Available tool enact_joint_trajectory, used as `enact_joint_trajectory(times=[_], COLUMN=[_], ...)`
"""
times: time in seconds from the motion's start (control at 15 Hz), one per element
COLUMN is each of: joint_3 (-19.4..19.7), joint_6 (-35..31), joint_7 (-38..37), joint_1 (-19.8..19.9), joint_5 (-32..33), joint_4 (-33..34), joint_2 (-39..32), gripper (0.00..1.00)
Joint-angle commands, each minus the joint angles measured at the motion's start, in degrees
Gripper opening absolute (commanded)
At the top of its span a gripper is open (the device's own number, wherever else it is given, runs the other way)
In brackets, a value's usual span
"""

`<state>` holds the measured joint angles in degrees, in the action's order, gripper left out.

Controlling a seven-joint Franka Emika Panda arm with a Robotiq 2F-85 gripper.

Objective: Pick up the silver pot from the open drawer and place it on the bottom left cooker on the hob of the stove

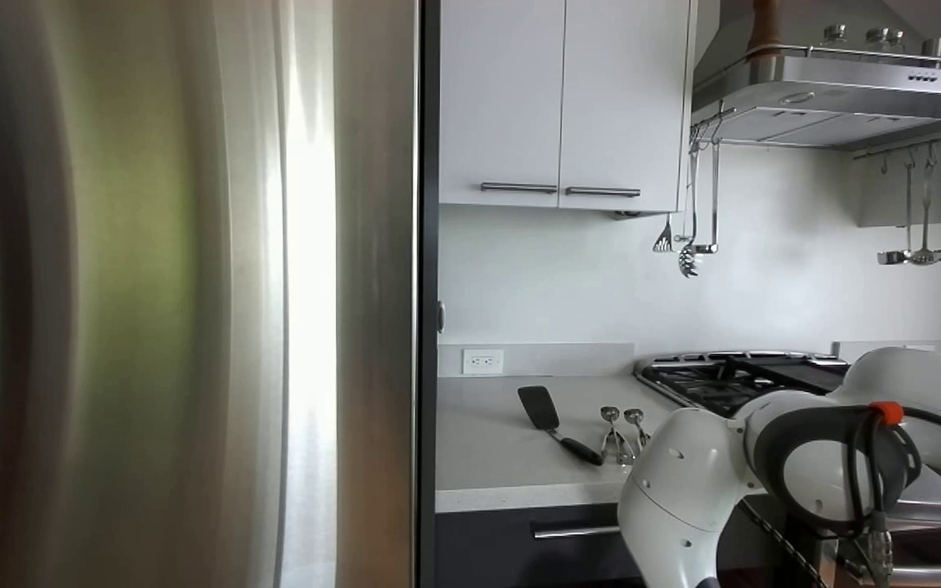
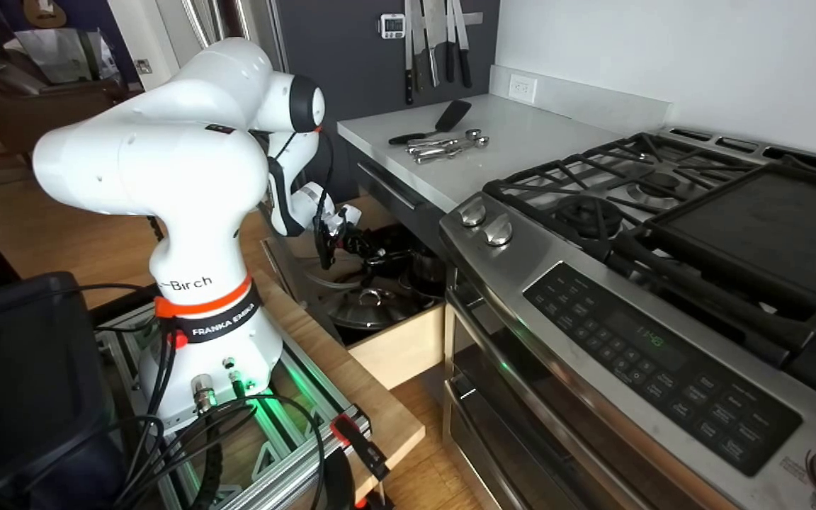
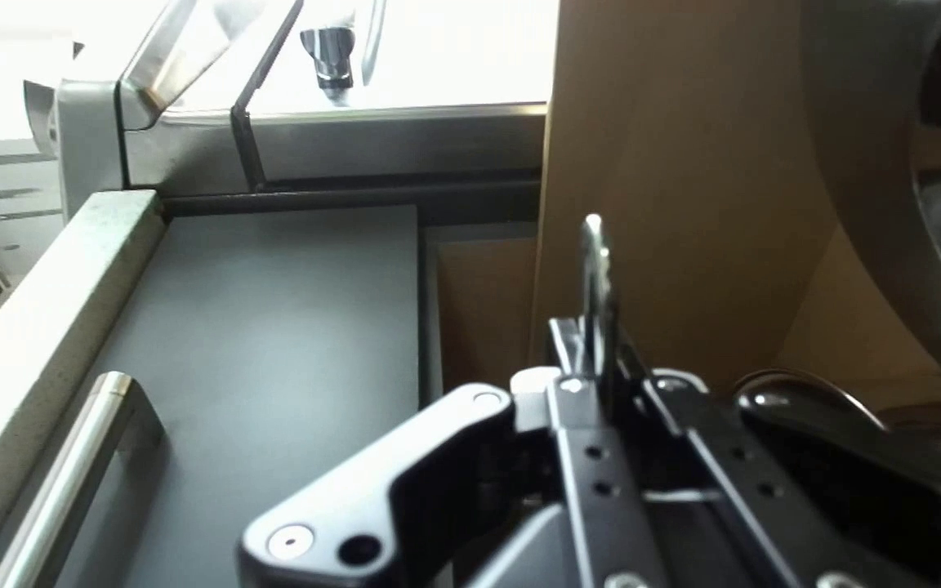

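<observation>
Stnlss fridge (image 1: 185, 294) fills much of an ext. view. Stnlss stove (image 2: 663, 354), next to the white countertop (image 2: 542, 131), has a hob (image 2: 658, 185) w/ blk grates. White arm (image 2: 195, 142) reaches over to the open drawer (image 2: 408, 347), which sits below the countertop & beside the stove. Flat dark griddle (image 2: 769, 227) covers pt of the hob. Wide lidded pan (image 2: 362, 312) is in the drawer, close to its wood side wall. Silver pot (image 2: 428, 270), AFAICT, is also down in the drawer, farther back than the pan; it's dim in there, so ID isn't certain. Gripper (image 3: 601, 351) appears above the pan in an ext. view. Blk spatula (image 1: 542, 412) & 2 metal scoops (image 2: 443, 145) lie just beside each other on the countertop. Thin shiny metal loop (image 3: 599, 278) is pinched btwn the gripper's fingertips; can't tell if it's pt of the pot.
</observation>
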<state>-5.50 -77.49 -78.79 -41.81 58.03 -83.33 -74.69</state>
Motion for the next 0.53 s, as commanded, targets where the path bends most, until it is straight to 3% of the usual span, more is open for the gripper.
enact_joint_trajectory(times=[0.0, 0.47], joint_3=[-0.61, -1.83], joint_6=[3.25, 2.85], joint_7=[0.03, 4.31], joint_1=[-3.00, -3.77], joint_5=[1.90, 4.26], joint_4=[-2.85, -6.86], joint_2=[1.40, 4.78], gripper=[0.02, 0.02])
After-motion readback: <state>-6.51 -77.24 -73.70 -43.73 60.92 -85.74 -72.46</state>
